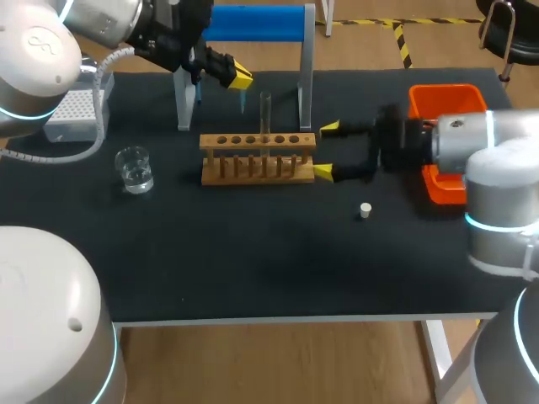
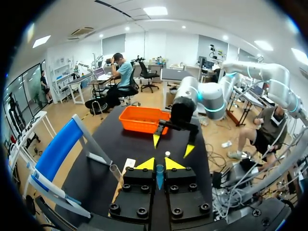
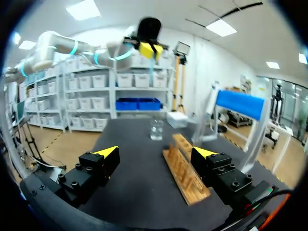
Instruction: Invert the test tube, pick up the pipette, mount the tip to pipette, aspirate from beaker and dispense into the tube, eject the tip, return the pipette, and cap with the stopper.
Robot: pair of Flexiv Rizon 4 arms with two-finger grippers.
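Observation:
My left gripper [image 1: 238,77] hangs above the table behind the wooden rack [image 1: 258,157], shut on a slim blue pipette [image 2: 159,176] tip that points down [image 1: 242,103]. A clear test tube [image 1: 265,114] stands upright in the rack. My right gripper [image 1: 327,150] is open, its yellow tips either side of the rack's right end without touching it. In the right wrist view the rack [image 3: 185,169] lies between the gripper's [image 3: 156,152] fingers, nearer one of them. The glass beaker [image 1: 135,169] holds clear liquid left of the rack. A small white stopper [image 1: 365,210] lies in front of the right gripper.
The pipette stand with a blue top [image 1: 253,23] and grey legs stands behind the rack. A white tip box [image 1: 76,114] sits at the far left, under my left arm. An orange bin [image 1: 446,105] is at the right, partly behind my right arm.

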